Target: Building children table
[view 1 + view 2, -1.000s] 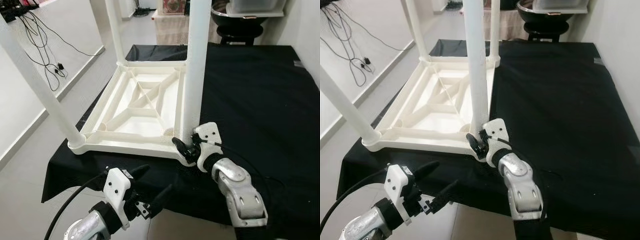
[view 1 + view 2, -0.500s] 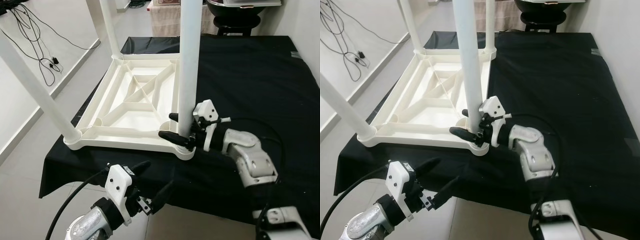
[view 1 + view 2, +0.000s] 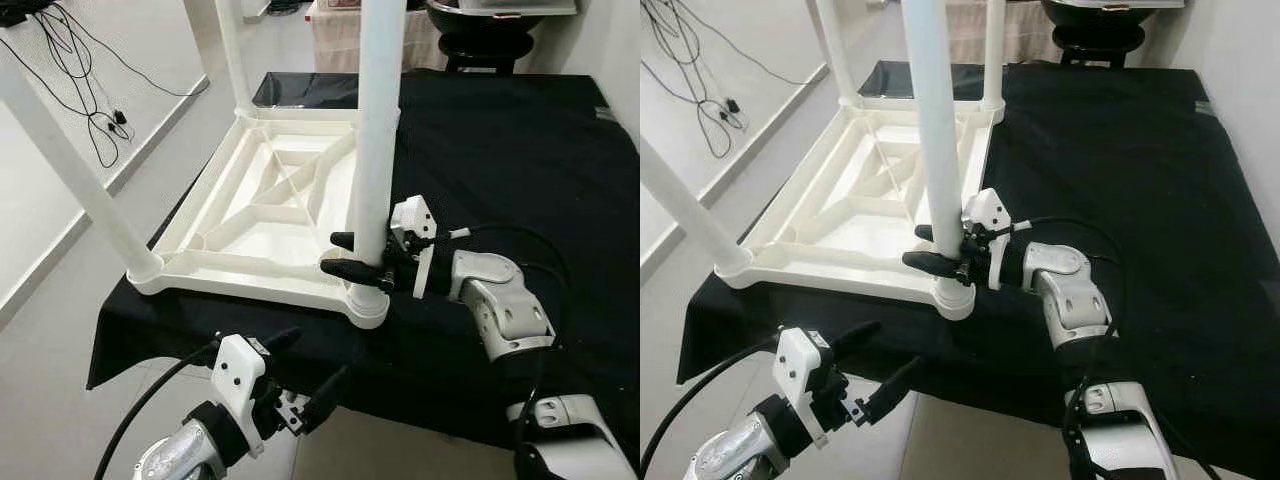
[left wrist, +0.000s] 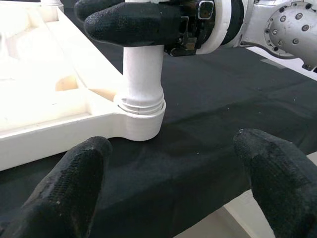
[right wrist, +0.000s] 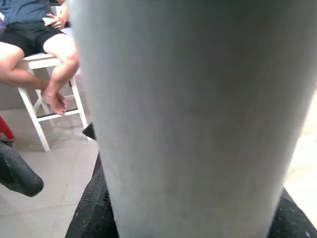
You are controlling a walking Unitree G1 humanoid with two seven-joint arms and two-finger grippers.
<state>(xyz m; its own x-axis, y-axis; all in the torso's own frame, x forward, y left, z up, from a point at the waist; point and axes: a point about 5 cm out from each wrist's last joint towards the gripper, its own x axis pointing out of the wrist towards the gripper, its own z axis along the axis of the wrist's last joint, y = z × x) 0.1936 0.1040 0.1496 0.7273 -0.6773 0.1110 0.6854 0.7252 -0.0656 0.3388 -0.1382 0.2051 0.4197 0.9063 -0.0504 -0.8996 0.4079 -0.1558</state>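
Right hand clasps upright table leg

- You had the white plastic tabletop lying upside down on the black cloth, its ribbed underside facing up.
- You had white tubular legs standing upright in its corner sockets.
- The near right leg sat in its corner socket, with thread rings visible just above the collar.

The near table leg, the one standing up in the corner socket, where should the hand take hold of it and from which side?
Probably low on the leg, just above the socket, coming in level from the black-cloth side, as the right hand does now. The leg is a smooth upright tube, so two fingers can close across it there, and the tabletop frame blocks the other side.
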